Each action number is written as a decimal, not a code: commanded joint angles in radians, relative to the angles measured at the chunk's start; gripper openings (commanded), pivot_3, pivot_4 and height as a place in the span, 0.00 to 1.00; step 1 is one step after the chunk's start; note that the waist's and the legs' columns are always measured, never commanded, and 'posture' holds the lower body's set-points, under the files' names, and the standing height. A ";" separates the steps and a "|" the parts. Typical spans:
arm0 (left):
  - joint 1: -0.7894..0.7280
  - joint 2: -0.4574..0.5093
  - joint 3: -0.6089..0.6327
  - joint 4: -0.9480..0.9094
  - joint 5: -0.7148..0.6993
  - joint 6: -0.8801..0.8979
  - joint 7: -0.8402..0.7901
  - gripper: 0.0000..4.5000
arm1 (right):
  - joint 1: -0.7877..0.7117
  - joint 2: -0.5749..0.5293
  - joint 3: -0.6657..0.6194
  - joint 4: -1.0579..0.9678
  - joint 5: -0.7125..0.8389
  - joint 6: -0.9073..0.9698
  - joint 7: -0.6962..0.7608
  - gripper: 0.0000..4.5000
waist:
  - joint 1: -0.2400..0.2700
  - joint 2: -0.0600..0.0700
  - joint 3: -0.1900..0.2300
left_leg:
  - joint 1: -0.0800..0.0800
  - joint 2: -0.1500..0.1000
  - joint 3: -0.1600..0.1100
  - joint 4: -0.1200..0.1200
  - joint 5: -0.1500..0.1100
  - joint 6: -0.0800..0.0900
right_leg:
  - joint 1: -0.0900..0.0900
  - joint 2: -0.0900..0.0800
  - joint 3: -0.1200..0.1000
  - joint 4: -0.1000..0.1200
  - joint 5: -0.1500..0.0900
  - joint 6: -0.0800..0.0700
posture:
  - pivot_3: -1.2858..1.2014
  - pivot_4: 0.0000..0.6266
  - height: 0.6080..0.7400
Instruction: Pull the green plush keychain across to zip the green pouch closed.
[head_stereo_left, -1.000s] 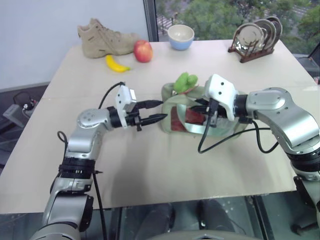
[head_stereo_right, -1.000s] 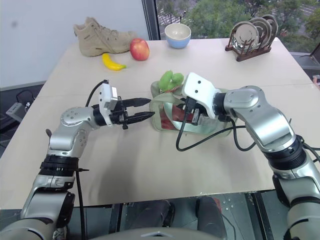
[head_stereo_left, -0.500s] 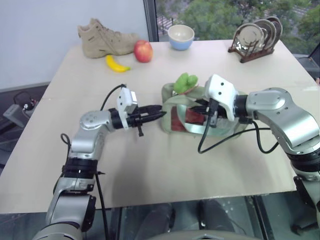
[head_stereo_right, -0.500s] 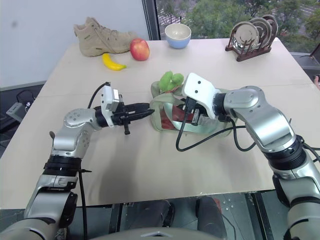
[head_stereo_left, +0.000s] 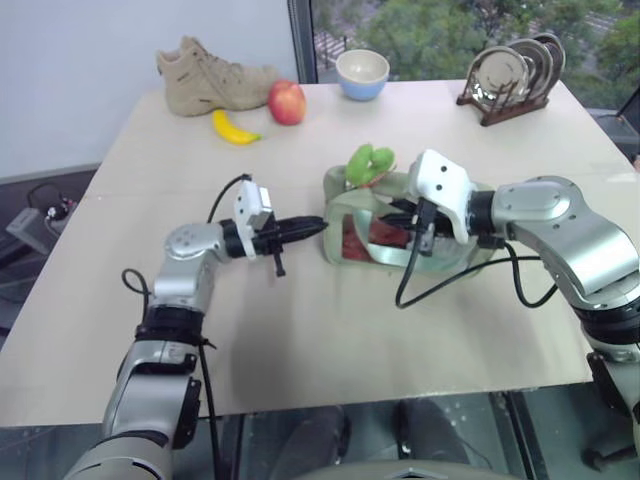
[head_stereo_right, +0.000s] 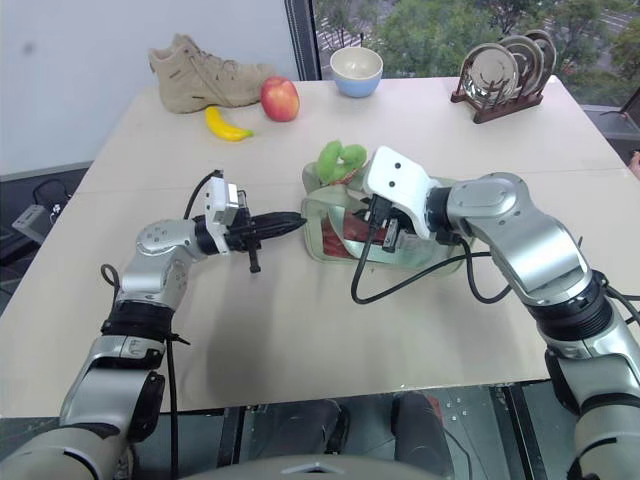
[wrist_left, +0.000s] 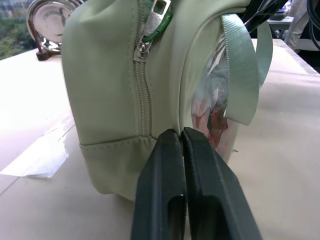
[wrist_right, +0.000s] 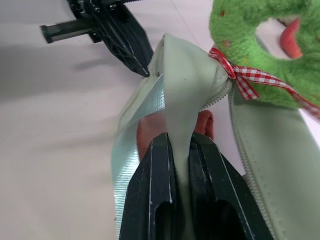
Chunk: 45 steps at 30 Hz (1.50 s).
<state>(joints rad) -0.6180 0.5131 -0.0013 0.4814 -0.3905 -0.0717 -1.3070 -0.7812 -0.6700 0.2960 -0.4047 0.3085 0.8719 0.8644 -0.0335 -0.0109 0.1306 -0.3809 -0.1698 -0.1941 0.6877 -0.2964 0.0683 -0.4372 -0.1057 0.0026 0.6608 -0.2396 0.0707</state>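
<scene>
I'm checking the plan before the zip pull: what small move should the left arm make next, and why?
Probably none: keep the left gripper shut to hold the pouch steady. Its fingers are shut at the pouch's end wall, low by the seam, pinching the pouch's edge, while the keychain sits higher at the top corner, ungrasped. The right gripper also pinches the pouch's fabric edge, steadying it.

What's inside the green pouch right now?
Through the clear window of the green pouch, red and white contents show, but what they are cannot be told. The rest is hidden by its fabric walls, its straps and the right gripper pinching its edge.
</scene>
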 joint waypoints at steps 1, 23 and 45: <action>-0.008 -0.001 0.023 0.015 0.006 -0.019 0.004 0.00 | -0.015 -0.002 -0.046 -0.026 0.014 0.010 -0.007 0.22 | 0.000 0.000 0.000 | 0.000 0.000 0.000 0.000 0.000 0.000 | 0.000 0.000 0.000 0.000 0.000 0.000 | 0.52 0.24 1.00; -0.020 -0.021 0.009 -0.127 -0.021 0.114 0.043 0.00 | -0.016 -0.005 -0.048 -0.019 0.015 0.012 -0.043 0.64 | 0.001 -0.001 0.000 | 0.000 0.000 0.000 0.000 0.000 0.000 | 0.000 0.000 0.000 0.000 0.000 0.000 | 0.52 0.24 1.00; -0.003 -0.033 0.006 -0.160 0.016 0.079 0.066 0.00 | -0.104 0.002 -0.234 0.007 0.186 0.116 -0.053 0.64 | 0.013 0.000 0.000 | -0.001 0.000 0.000 0.000 0.000 0.000 | 0.000 0.000 0.000 0.000 0.000 0.000 | 0.52 0.24 1.00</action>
<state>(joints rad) -0.6164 0.4789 -0.0019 0.3656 -0.3734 0.0333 -1.2397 -0.8505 -0.6758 0.1004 -0.3912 0.4881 0.9976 0.8349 -0.0204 -0.0114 0.1303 -0.3815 -0.1699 -0.1943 0.6878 -0.2964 0.0683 -0.4373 -0.1061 0.0025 0.6609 -0.2395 0.0707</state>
